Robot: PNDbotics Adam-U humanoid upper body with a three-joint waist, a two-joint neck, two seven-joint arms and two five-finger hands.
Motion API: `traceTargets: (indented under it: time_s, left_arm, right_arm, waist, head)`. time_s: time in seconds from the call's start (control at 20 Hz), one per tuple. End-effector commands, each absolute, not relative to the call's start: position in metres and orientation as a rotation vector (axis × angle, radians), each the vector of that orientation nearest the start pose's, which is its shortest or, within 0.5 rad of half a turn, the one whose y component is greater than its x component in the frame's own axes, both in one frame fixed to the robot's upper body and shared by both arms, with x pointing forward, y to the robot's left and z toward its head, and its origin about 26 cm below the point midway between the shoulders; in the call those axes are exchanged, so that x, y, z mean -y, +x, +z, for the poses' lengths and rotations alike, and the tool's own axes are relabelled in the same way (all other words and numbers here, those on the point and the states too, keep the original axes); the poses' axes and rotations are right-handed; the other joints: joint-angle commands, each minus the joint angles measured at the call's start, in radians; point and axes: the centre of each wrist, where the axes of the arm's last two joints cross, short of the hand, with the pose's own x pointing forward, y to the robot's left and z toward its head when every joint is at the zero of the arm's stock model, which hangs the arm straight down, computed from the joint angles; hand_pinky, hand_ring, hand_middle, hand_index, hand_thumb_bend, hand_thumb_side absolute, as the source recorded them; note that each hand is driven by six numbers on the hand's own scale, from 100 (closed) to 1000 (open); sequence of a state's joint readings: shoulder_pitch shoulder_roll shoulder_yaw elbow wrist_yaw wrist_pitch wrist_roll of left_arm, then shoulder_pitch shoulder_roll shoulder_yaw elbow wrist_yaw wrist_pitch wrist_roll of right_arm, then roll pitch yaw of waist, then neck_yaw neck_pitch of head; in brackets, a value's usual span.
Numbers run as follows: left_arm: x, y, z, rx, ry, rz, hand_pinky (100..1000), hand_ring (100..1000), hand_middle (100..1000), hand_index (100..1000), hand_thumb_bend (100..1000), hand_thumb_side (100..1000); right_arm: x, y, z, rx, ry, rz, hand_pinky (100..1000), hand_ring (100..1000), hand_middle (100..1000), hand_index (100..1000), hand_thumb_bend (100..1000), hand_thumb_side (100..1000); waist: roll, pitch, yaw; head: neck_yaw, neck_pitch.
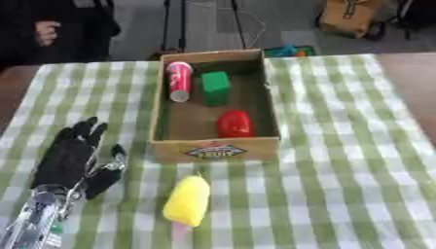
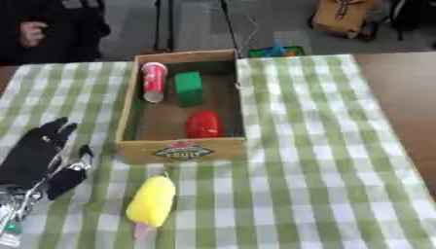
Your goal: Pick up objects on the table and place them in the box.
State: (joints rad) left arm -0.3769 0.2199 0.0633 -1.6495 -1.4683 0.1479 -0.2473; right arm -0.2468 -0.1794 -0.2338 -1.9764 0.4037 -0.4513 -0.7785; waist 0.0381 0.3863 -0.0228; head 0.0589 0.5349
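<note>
A yellow ice-lolly-shaped toy (image 1: 187, 200) with a pale pink stick lies on the checked cloth just in front of the cardboard box (image 1: 214, 150). Inside the box lie a red paper cup (image 1: 179, 80) on its side at the far left, a green block (image 1: 215, 87) beside it, and a red rounded object (image 1: 234, 123) near the front wall. My left hand (image 1: 70, 156) rests open on the cloth to the left of the box, fingers pointing away, holding nothing. It is apart from the yellow toy. My right hand shows in no view.
The green and white checked cloth (image 1: 340, 146) covers the table; bare brown table shows at the right edge (image 1: 413, 82). Beyond the far edge are a teal item (image 1: 288, 50), a brown bag (image 1: 347, 17) and stand legs.
</note>
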Motion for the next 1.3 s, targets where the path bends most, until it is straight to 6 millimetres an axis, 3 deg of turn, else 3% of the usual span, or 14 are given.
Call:
traceTargets:
  time_s: [0.05, 1.3]
  left_arm:
    - [-0.278, 0.356, 0.143, 1.24, 1.488, -1.062, 1000, 1000, 987, 1000, 100, 1000]
    - [-0.291, 0.353, 0.133, 1.137, 1.388, -1.061, 1000, 1000, 969, 1000, 100, 1000]
  right_arm:
    - [0.303, 0.291, 0.187, -3.062, 1.049, 0.673, 418, 432, 316, 454, 100, 758]
    - [0.304, 0.291, 0.187, -3.061, 1.053, 0.676, 418, 432, 316, 455, 100, 755]
  waist:
    - [-0.003, -0.013, -0.001]
    - [-0.006, -0.009, 0.003]
  head:
    - [0.004, -0.011]
    - [0.014, -0.014]
